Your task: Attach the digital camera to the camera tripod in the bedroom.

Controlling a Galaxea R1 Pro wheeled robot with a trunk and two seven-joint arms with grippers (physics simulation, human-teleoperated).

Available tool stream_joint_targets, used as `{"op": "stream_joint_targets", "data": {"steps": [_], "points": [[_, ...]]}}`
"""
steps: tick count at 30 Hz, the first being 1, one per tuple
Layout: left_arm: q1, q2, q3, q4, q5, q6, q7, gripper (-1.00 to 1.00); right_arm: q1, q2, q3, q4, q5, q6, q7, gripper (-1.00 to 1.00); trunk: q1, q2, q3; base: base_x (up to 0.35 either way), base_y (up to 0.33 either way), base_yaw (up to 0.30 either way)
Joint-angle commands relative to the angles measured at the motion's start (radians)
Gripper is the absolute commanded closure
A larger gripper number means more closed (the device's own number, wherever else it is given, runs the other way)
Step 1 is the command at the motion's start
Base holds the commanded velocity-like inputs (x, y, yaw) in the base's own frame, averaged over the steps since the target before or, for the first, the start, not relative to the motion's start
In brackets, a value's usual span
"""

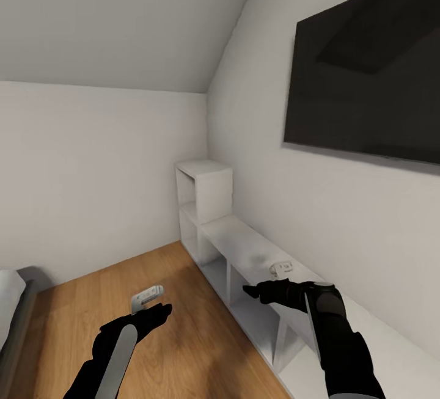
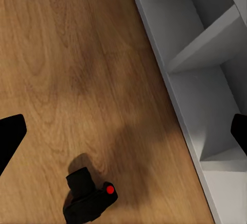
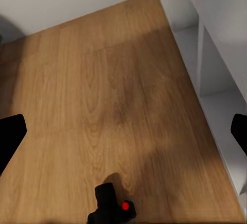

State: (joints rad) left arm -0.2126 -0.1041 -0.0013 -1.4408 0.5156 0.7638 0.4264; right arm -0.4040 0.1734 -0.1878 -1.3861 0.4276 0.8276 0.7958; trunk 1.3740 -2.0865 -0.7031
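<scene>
The digital camera [image 2: 88,198] lay on the wood plank floor [image 2: 62,69], near the low white shelving [image 2: 206,90] along the right wall. It looked small, rigid and light, a boxy black body with a short lens; I judged its smooth shell somewhat slippery and the lens fragile, so the flat sides of the body were the place to grip, clear of the lens and the red dot.

Both wrist views showed the camera [image 3: 110,208]. The head view instead showed the room's far corner, a dark screen [image 1: 366,75] on the right wall, and both arms raised. The left gripper [image 1: 148,297] and right gripper [image 1: 280,266] had their jaws spread wide, holding nothing
</scene>
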Motion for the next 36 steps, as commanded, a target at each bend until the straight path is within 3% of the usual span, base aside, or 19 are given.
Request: {"op": "stream_joint_targets", "data": {"steps": [1, 9, 13, 36], "points": [[-0.001, 0.0, 0.0, -0.001, 0.011, 0.002, 0.009, -1.0, -0.001, 0.001, -0.003, 0.006, 0.009, -0.002, 0.008, -1.0, 0.0, -0.001, -0.001, 0.0, 0.0, 0.003], [-0.001, -0.002, 0.0, -0.002, 0.011, 0.002, 0.009, -1.0, -0.001, 0.001, -0.007, 0.06, 0.005, -0.122, 0.001, -1.0, 0.0, -0.001, -0.001, 0.0, 0.0, 0.001], [-0.001, -0.002, 0.0, -0.003, 0.011, 0.003, 0.009, -1.0, -0.001, 0.001, -0.008, 0.065, 0.004, -0.141, 0.0, -1.0, 0.0, -0.001, -0.001, 0.0, 0.0, 0.0], [-0.001, -0.002, 0.0, -0.003, 0.009, 0.0, 0.009, -1.0, -0.001, 0.001, -0.008, 0.089, 0.0, -0.157, 0.002, -1.0, 0.088, -0.162, -0.073, 0.0, 0.0, 0.0]]}}
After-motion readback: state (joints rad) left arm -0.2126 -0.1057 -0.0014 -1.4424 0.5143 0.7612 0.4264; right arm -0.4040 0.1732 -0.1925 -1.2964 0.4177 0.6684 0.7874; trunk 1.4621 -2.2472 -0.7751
